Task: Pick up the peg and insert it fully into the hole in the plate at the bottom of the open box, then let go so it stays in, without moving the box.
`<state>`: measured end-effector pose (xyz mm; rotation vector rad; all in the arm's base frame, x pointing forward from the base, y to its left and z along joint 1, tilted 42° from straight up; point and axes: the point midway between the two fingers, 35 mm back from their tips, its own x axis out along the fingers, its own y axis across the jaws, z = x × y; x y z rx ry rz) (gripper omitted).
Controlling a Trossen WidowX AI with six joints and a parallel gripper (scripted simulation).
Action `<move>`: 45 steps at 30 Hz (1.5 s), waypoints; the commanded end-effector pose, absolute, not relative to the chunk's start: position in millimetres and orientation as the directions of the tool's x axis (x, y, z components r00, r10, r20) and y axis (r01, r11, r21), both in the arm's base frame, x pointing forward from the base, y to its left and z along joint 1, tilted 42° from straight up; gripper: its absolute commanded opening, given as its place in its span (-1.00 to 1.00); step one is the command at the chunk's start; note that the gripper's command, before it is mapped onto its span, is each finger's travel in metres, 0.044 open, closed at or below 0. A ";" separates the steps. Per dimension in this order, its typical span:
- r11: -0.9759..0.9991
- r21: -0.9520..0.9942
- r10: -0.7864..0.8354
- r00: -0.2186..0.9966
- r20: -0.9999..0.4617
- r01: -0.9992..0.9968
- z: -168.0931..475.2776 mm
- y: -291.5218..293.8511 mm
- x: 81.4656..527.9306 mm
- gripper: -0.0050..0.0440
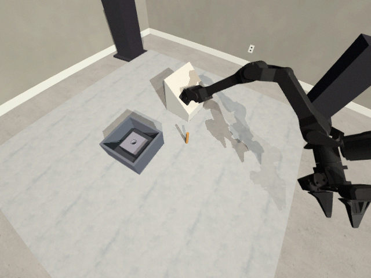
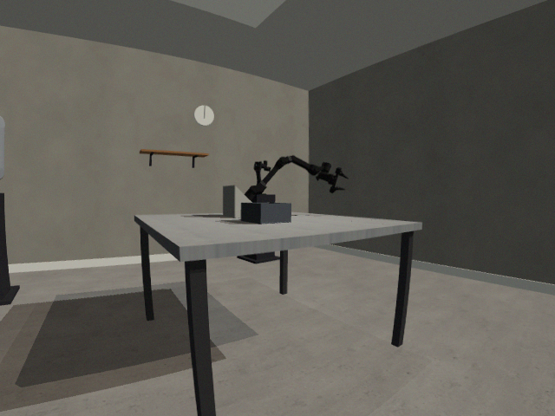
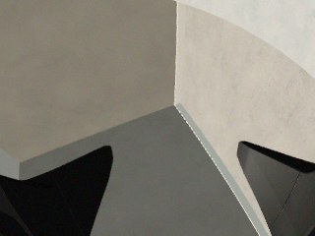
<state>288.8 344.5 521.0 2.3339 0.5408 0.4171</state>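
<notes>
A small orange peg [image 1: 186, 137] stands upright on the pale table top, to the right of the open grey box [image 1: 131, 143]. The box holds a light plate with a round hole [image 1: 133, 141] at its bottom. The box also shows in the exterior view [image 2: 265, 211]. My gripper [image 1: 342, 209] hangs high in the air off the table's right edge, far from the peg, fingers wide apart and empty. It also shows in the exterior view [image 2: 336, 179]. In the wrist view the two dark fingers frame only floor and wall.
A white wedge block [image 1: 183, 91] stands behind the peg by the arm's base. A dark pillar [image 1: 123, 28] stands at the far corner of the table and another [image 1: 344, 75] rises on the right.
</notes>
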 end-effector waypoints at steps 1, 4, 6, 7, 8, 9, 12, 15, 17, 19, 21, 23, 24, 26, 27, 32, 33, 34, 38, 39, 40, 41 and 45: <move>-0.672 0.693 0.487 0.861 0.145 0.264 521.0 344.5 288.8 0.84; -0.672 0.693 0.487 0.861 0.145 0.264 521.0 344.5 288.8 0.84; -0.672 0.693 0.487 0.861 0.145 0.264 521.0 344.5 288.8 0.84; -0.672 0.693 0.487 0.861 0.145 0.264 521.0 344.5 288.8 0.84; -0.672 0.693 0.487 0.861 0.145 0.264 521.0 344.5 288.8 0.84; -0.672 0.693 0.487 0.861 0.145 0.264 521.0 344.5 288.8 0.84; -0.672 0.693 0.487 0.861 0.145 0.264 521.0 344.5 288.8 0.84; -0.672 0.693 0.487 0.861 0.145 0.264 521.0 344.5 288.8 0.84; -0.672 0.693 0.487 0.861 0.145 0.264 521.0 344.5 288.8 0.84; -0.635 0.729 0.486 0.866 0.117 0.257 512.3 340.2 296.5 1.00; -0.523 0.815 0.478 0.878 0.037 0.250 487.1 326.3 317.0 1.00; -0.392 0.882 0.462 0.885 -0.056 0.261 458.4 307.6 337.0 1.00; -0.329 0.904 0.452 0.886 -0.102 0.272 444.6 297.8 345.3 1.00; -0.219 0.929 0.431 0.884 -0.183 0.299 420.0 278.8 358.1 1.00; -0.162 0.934 0.418 0.880 -0.227 0.318 406.7 267.9 363.9 1.00; 0.091 0.894 0.347 0.828 -0.441 0.438 342.1 209.4 380.1 1.00; 0.091 0.894 0.347 0.828 -0.441 0.438 342.1 209.4 380.1 1.00; 0.091 0.894 0.347 0.828 -0.441 0.438 342.1 209.4 380.1 1.00; 0.261 0.786 0.288 0.732 -0.617 0.560 286.3 153.3 376.0 1.00; 0.289 0.758 0.278 0.707 -0.651 0.584 275.5 142.1 372.9 1.00; 0.314 0.729 0.269 0.679 -0.683 0.608 264.7 130.8 369.0 1.00; 0.338 0.697 0.262 0.648 -0.715 0.632 253.5 118.9 364.1 1.00; 0.410 0.564 0.255 0.504 -0.825 0.716 210.5 73.7 334.5 1.00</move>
